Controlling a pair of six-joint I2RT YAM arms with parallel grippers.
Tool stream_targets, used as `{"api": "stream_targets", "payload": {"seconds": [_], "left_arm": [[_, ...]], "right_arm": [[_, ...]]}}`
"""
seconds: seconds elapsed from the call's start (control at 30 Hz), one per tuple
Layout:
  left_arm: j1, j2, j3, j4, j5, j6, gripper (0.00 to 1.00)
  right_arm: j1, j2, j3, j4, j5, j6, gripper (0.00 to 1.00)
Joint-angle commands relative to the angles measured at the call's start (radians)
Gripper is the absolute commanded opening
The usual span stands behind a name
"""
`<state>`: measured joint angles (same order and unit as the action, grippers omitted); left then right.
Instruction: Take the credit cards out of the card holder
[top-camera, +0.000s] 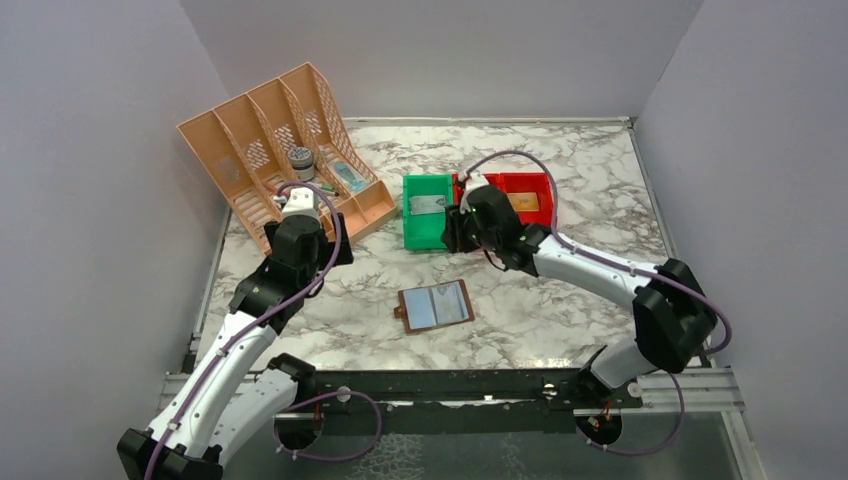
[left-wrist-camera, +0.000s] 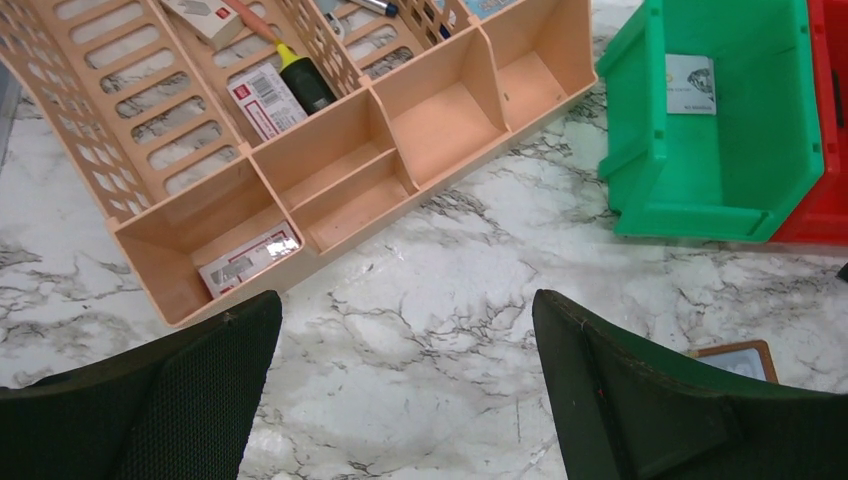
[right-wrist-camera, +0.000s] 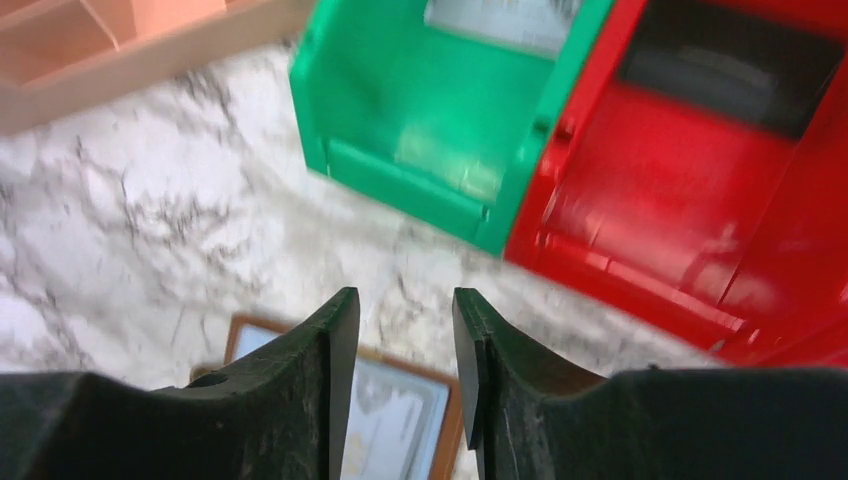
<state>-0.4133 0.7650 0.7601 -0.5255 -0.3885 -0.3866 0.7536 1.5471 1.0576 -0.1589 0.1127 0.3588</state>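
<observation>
My left pincer (left-wrist-camera: 405, 300) gapes wide and my right pincer (right-wrist-camera: 405, 295) stands slightly apart, both empty. The card holder (top-camera: 436, 305) lies open on the table (top-camera: 560, 300). The green bin (top-camera: 412, 228) holds one credit card (top-camera: 427, 204); the red bin (top-camera: 537, 183) touches it.

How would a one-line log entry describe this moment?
left gripper: open, empty | right gripper: open, empty | card holder: open flat on table | green bin: one card inside

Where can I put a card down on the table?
Bare marble lies right of the card holder, and more lies right of the red bin, up to the wall. It is crowded at the back left around the orange organizer and by the green bin.
</observation>
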Motion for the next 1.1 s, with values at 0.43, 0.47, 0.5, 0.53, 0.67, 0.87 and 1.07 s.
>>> {"api": "stream_targets", "payload": {"seconds": [0.43, 0.47, 0.5, 0.53, 0.67, 0.87, 1.07], "left_arm": [[-0.021, 0.143, -0.139, 0.210, 0.712, -0.179, 0.88], [-0.036, 0.149, -0.150, 0.209, 0.696, -0.185, 0.87], [-0.049, 0.152, -0.159, 0.209, 0.680, -0.190, 0.86], [-0.060, 0.156, -0.173, 0.209, 0.664, -0.198, 0.85], [-0.109, 0.175, -0.202, 0.208, 0.597, -0.229, 0.82], [-0.201, 0.238, -0.218, 0.211, 0.495, -0.263, 0.75], [-0.233, 0.295, -0.234, 0.239, 0.460, -0.283, 0.74]], "right_arm": [[0.006, -0.194, -0.479, 0.214, -0.351, 0.341, 0.40], [0.006, -0.190, -0.485, 0.217, -0.354, 0.346, 0.39], [0.006, -0.186, -0.490, 0.217, -0.358, 0.347, 0.38], [0.007, -0.182, -0.492, 0.217, -0.361, 0.345, 0.38], [0.006, -0.175, -0.489, 0.210, -0.365, 0.334, 0.34], [0.006, -0.134, -0.467, 0.193, -0.384, 0.327, 0.27], [0.006, -0.093, -0.465, 0.181, -0.377, 0.338, 0.26]]}}
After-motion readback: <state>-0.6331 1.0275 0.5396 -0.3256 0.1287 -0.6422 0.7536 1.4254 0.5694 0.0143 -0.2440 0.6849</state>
